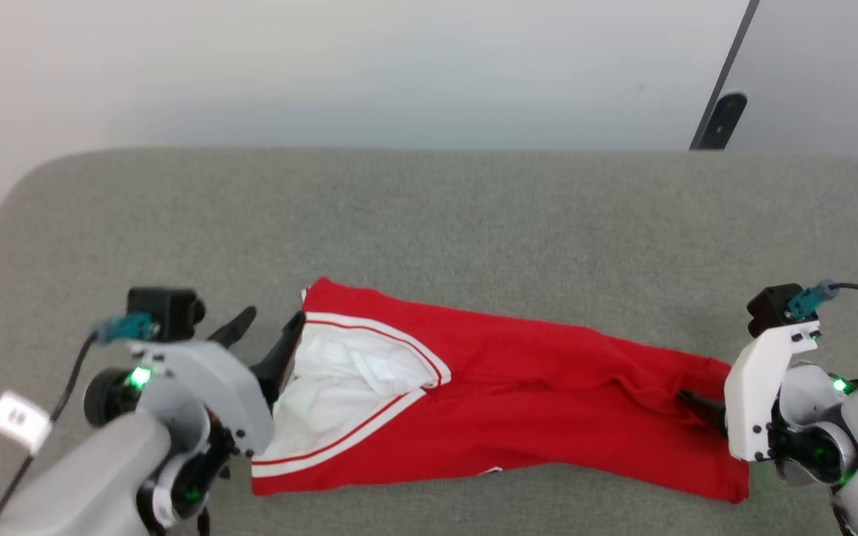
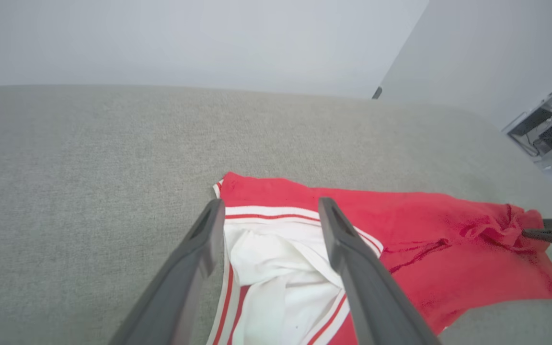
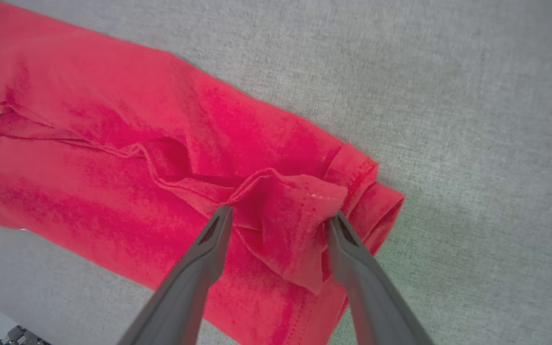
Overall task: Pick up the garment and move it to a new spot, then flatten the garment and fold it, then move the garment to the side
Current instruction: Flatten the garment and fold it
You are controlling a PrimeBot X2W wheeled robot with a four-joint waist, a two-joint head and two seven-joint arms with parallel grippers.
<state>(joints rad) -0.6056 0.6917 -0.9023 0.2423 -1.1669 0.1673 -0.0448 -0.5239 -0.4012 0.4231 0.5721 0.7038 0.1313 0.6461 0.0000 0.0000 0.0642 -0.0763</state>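
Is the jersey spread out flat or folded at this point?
Folded, loosely: the garment lies as a long narrow band on the grey surface, layers doubled, its right end bunched up.

The garment [image 1: 518, 402] is lying on the near part of the counter [image 1: 474, 216], stretching from left to right. The left tool [image 1: 271, 320] is standing just beside its left end, fingers reaching over the edge there. The right tool [image 3: 281, 214] is standing at its right end, with a raised fold lying between its fingers.
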